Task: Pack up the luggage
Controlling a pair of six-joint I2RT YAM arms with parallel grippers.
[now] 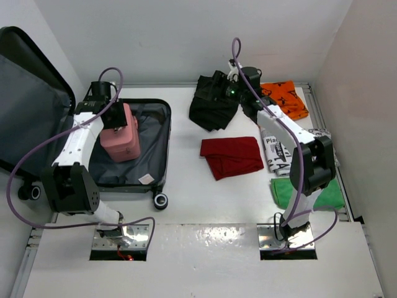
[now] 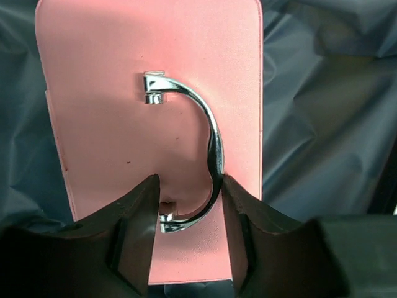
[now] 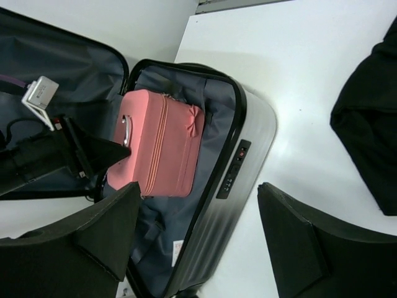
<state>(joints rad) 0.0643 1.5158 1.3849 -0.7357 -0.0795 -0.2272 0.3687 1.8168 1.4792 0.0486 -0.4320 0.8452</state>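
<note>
- Luggage [image 1: 162, 146]: lying open on the left of the surface [image 1: 205, 202], lid leaning up against the left wall, dark grey lining showing, a black caster [image 1: 160, 200] at the near corner.
- Pink box [image 1: 123, 141]: standing inside the luggage's base half on the lining, chrome handle [image 2: 213, 139] turned toward the left tool.
- Left tool [image 2: 189, 181]: at the pink box, parted, one finger on each side of the handle's end, chrome just beside one finger, not clamped.
- Right tool [image 3: 198, 189]: spread wide, holding nothing, near a black garment [image 1: 211, 110] at the far middle.
- Red garment [image 1: 232, 156], orange garment [image 1: 285, 99] and green garment [image 1: 310, 194]: on the surface, well apart from the luggage.
</note>
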